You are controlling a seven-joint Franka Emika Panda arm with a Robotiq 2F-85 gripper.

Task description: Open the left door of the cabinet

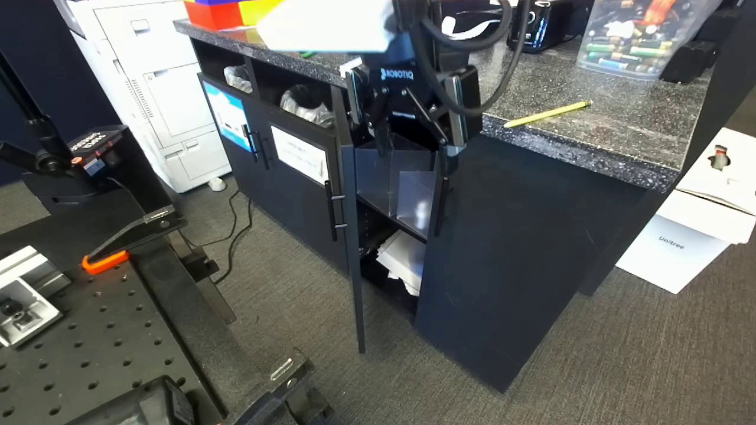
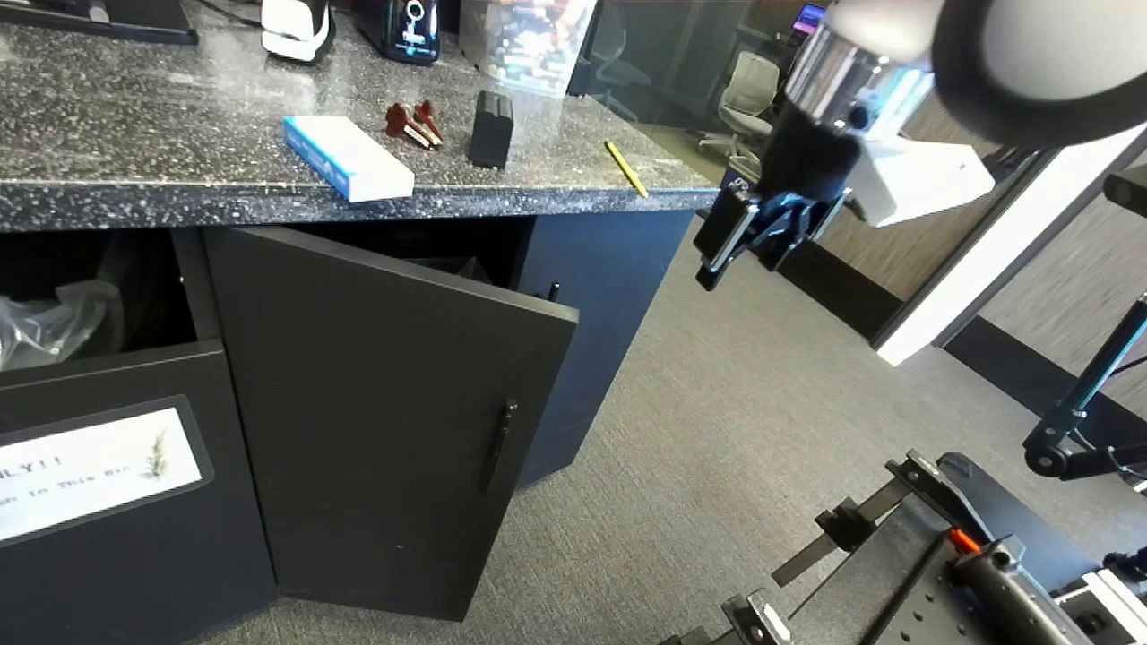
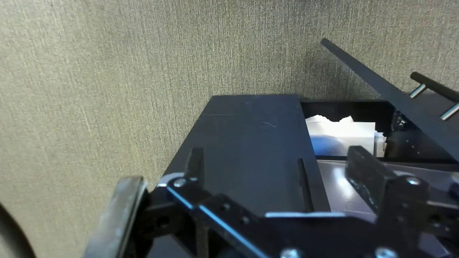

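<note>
One gripper (image 1: 417, 157) is hanging beyond the countertop's edge (image 2: 502, 202), jaws gaping wide; below, I'm seeing one left door (image 2: 385, 421) standing ajar; one yellow pencil (image 2: 626, 169) is lying near the right-hand corner (image 2: 702, 199).

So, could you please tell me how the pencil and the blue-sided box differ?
The pencil is yellow; the box is white and blue. The pencil is a thin stick; the box is a wider block. Both lie on the counter, near its front edge.

A desk chair (image 2: 754, 82), carpet (image 1: 295, 307) and perforated bench (image 1: 82, 354) suggest an office-like lab.
</note>
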